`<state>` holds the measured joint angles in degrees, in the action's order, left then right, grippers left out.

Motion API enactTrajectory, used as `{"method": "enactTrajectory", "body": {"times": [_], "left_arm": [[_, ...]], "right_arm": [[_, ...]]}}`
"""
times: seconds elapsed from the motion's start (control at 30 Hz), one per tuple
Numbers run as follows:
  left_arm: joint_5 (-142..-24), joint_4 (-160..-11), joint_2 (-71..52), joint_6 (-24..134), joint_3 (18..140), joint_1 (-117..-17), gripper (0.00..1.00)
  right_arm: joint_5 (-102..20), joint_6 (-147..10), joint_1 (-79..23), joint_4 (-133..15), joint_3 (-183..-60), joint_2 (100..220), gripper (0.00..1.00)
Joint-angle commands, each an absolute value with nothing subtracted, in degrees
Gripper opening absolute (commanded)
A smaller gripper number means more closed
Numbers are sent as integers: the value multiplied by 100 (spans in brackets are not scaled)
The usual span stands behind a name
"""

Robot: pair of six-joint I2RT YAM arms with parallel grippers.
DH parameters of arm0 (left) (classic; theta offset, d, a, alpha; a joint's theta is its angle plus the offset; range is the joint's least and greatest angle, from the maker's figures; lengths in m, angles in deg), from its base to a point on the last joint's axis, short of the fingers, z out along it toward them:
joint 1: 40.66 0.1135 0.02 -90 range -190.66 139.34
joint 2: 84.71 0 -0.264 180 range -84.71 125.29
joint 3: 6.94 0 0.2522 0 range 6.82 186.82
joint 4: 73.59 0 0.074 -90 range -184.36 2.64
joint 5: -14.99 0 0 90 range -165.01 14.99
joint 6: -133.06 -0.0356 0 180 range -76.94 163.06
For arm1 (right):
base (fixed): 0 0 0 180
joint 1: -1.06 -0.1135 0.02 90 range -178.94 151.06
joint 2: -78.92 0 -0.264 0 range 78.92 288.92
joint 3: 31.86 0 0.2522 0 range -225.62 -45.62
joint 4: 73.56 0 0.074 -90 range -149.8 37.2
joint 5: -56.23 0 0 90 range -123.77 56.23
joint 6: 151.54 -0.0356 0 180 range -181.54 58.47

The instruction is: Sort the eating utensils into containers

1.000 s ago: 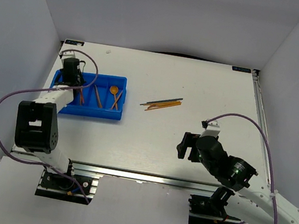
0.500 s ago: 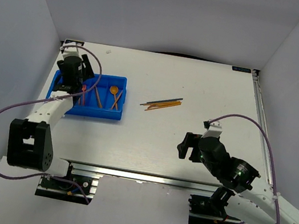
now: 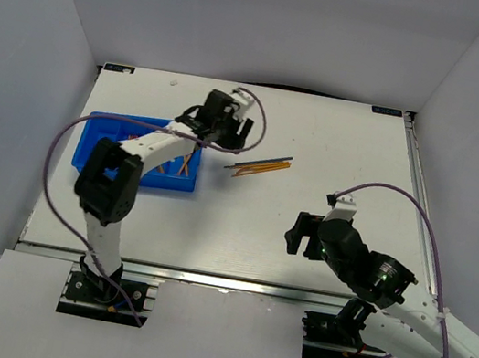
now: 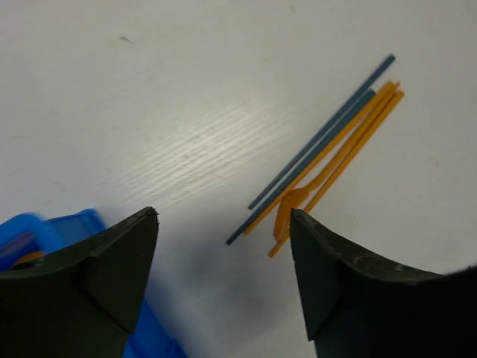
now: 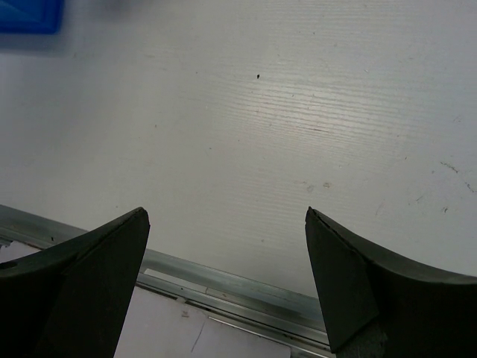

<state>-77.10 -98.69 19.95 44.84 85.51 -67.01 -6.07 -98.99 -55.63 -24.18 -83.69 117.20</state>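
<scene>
A bundle of loose utensils (image 3: 260, 165), orange and dark grey-blue sticks, lies on the white table right of the blue tray (image 3: 101, 124). In the left wrist view the bundle (image 4: 328, 145) lies just ahead of my fingers, with an orange fork-like piece among the sticks. My left gripper (image 3: 230, 127) is open and empty, hovering between the tray's far right corner and the bundle. The tray holds orange utensils, including a spoon (image 3: 185, 162). My right gripper (image 3: 298, 233) is open and empty over bare table near the front edge.
A metal rail (image 5: 246, 287) runs along the table's front edge, under the right gripper. The tray's corner (image 4: 45, 227) shows at the lower left of the left wrist view. Grey walls enclose the table on three sides.
My left arm has swung from over the tray's left end to the right, past the tray, toward the loose bundle. The right arm has barely moved.
</scene>
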Motion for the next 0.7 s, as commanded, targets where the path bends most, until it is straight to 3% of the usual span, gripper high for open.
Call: {"method": "enactTrajectory", "body": {"times": [0.0,0.07,0.4,0.67], "left_arm": [[-7915,-10807,2663,3709,9285,-7028,78],[-7949,-11002,3119,3472,9742,-7125,67],[-7881,-10907,3412,3146,9946,-7599,62],[-7018,-10502,3420,3093,9577,-7740,41]], "right_arm": [[-573,-9994,-5555,-2359,-8579,11671,90],[-591,-10012,-5555,-2297,-8562,11636,89],[-442,-9933,-5555,-2192,-8570,11688,89],[-468,-9854,-5555,-2323,-8518,11820,89]]}}
